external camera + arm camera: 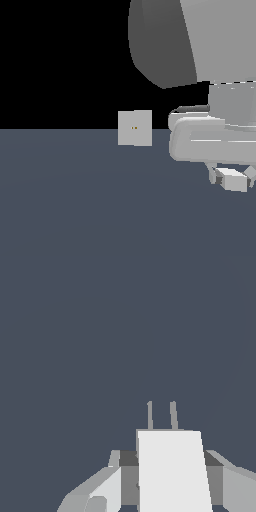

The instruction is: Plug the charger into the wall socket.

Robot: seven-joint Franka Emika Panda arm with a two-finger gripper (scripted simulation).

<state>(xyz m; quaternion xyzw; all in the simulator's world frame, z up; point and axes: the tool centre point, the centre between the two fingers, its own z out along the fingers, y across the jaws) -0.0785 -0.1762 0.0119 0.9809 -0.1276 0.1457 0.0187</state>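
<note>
The wall socket (135, 128) is an upright light-grey square plate with two tiny yellowish dots at its centre, standing on the dark floor at mid-distance in the exterior view. The charger (233, 179) is a small light-grey oblong block held between the fingers of my gripper (231, 178) at the exterior view's right, just above the floor and well apart from the socket. In the wrist view the charger (172, 471) fills the space between the fingers (105, 488), and its two thin prongs (161, 415) stick out ahead. The socket is out of the wrist view.
A dark grey-blue floor (75, 200) spreads under everything. The large light-grey arm body (200, 45) fills the upper part of the exterior view's right side, above the gripper.
</note>
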